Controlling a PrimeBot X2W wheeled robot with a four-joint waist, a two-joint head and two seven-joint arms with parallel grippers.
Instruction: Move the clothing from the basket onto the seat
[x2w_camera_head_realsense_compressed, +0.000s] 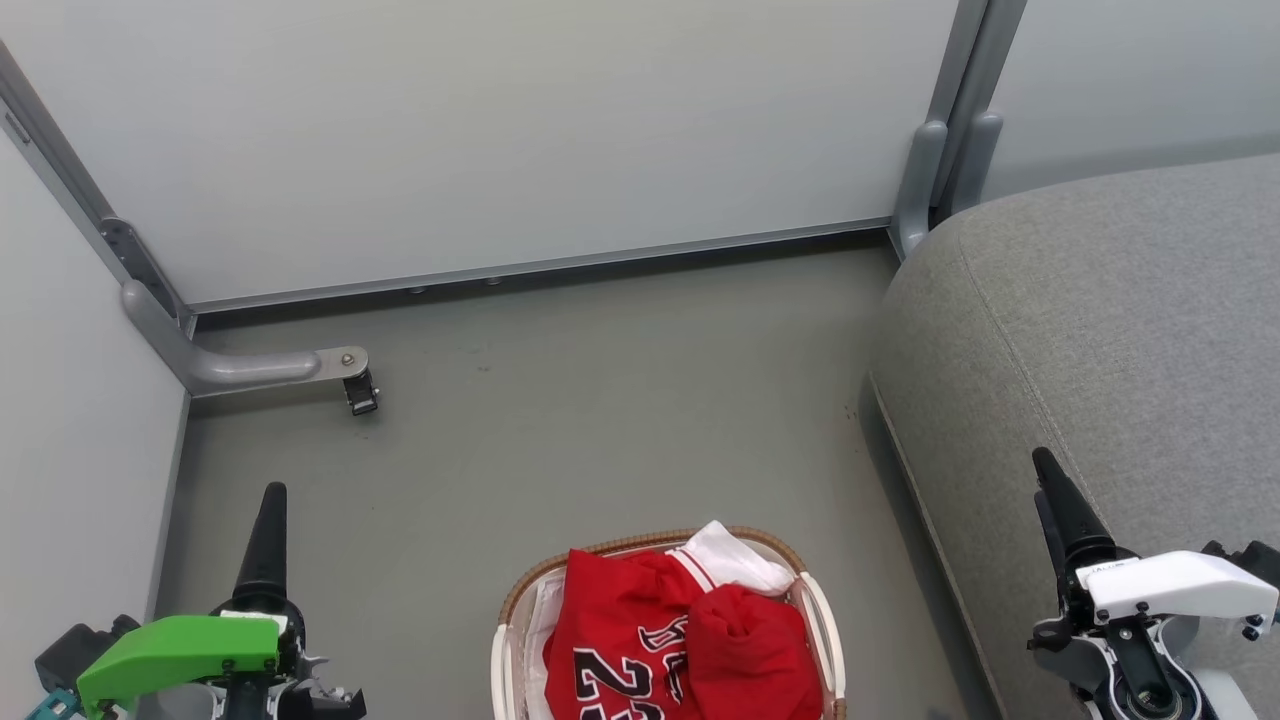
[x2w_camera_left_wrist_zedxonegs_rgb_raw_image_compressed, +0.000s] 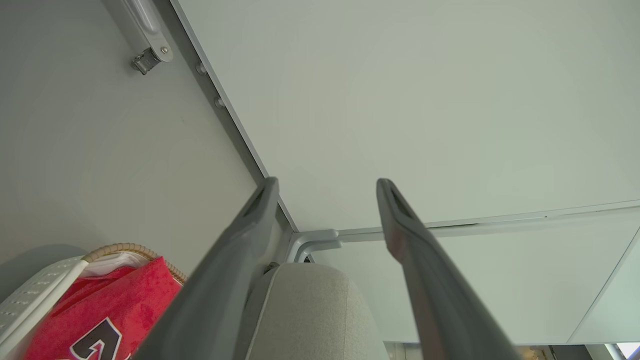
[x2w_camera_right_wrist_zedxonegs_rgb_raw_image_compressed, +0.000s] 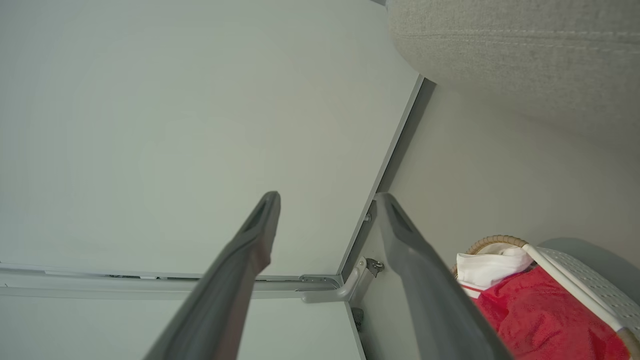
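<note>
Left tool (x2w_camera_left_wrist_zedxonegs_rgb_raw_image_compressed: 325, 186) and right tool (x2w_camera_right_wrist_zedxonegs_rgb_raw_image_compressed: 327, 197), both spread and empty, flank the laundry basket (x2w_camera_head_realsense_compressed: 498, 650), seemingly so either can reach the red jersey (x2w_camera_head_realsense_compressed: 610, 630); grey sofa (x2w_camera_head_realsense_compressed: 1100, 330) stands right.

Seat (x2w_camera_head_realsense_compressed: 1100, 330): grey woven cloth, matt. Clothing (x2w_camera_head_realsense_compressed: 620, 630): soft red cloth, slightly fuzzy. Basket (x2w_camera_right_wrist_zedxonegs_rgb_raw_image_compressed: 587, 280): smooth perforated plastic, woven brown rim, possibly rattan. Floor (x2w_camera_head_realsense_compressed: 600, 400): smooth, matt. Wall bracket (x2w_camera_head_realsense_compressed: 250, 368): dull metal.

Even, soft light — faint shadows; wrist views blurred up close.
</note>
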